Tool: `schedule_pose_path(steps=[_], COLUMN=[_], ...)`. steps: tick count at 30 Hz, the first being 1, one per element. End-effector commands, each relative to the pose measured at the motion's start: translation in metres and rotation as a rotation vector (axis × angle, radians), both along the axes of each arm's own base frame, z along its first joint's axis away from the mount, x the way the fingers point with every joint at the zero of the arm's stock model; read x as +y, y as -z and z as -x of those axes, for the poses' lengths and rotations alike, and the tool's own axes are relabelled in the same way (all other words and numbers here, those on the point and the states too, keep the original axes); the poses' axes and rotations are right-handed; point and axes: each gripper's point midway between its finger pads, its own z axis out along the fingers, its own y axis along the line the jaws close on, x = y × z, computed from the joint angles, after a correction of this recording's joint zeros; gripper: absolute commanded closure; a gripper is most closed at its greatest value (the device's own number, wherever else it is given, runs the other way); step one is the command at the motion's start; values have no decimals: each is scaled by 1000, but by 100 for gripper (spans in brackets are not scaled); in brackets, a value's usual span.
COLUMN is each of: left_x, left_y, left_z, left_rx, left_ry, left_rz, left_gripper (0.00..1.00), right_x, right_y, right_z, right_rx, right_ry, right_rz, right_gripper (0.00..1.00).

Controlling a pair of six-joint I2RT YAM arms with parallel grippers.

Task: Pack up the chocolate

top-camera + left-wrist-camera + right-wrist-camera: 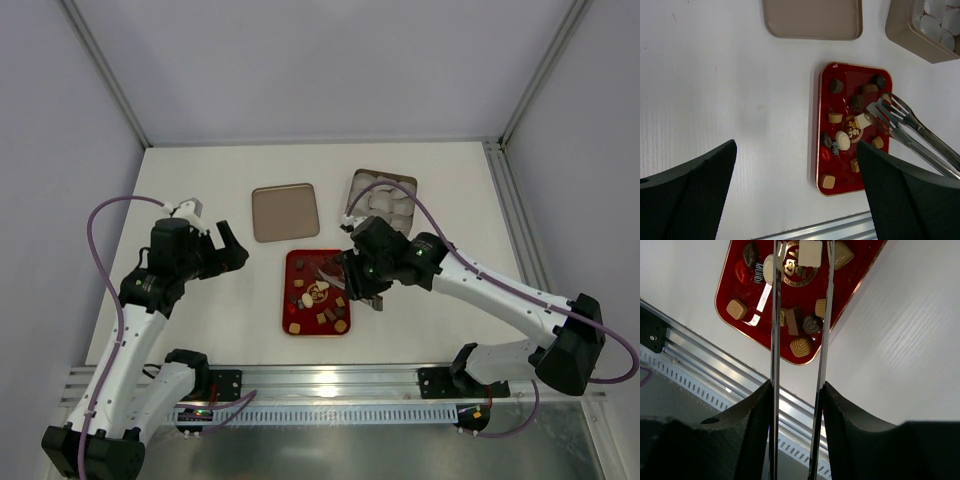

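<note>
Gaping empty, the left gripper hovers at nine o'clock of the red rectangular metal tray. Small brown, tan and whitish chocolates lie scattered inside that tray. At its three o'clock, the right gripper clenches slim silver metal tongs, their tips reaching past a whitish square piece.

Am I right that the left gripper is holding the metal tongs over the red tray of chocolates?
No: the right gripper holds the metal tongs over the red tray of chocolates, as the right wrist view shows; the left gripper is open.
</note>
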Motion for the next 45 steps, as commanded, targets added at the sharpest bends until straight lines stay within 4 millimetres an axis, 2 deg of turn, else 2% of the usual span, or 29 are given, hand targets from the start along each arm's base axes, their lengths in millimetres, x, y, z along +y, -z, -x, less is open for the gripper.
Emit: schedule_pose_path(steps=[1, 11, 13, 29, 33, 39, 45], left_x=[-2, -2, -2, -2, -3, -3, -2], left_y=[-5, -5, -5, -5, -6, -6, -7], left_z=[-3, -3, -2, -2, -2, -2, -2], left_rx=[-25, -24, -24, -26, -30, -30, -32], left_ry=[9, 11, 11, 11, 15, 14, 12], left_rz=[4, 4, 4, 6, 8, 8, 8], left_gripper=[0, 0, 0, 0, 0, 0, 0], right_x=[3, 6, 2, 6, 5, 5, 8], right_y=[-2, 16, 17, 30, 30, 25, -1], right_z=[2, 10, 6, 15, 13, 11, 10], right_rx=[-12, 17, -5, 13, 5, -3, -33], right_ry=[-10, -30, -14, -44, -39, -39, -53], right_rz=[6, 53, 74, 126, 135, 138, 103], right_gripper=[55, 55, 55, 56, 59, 67, 70])
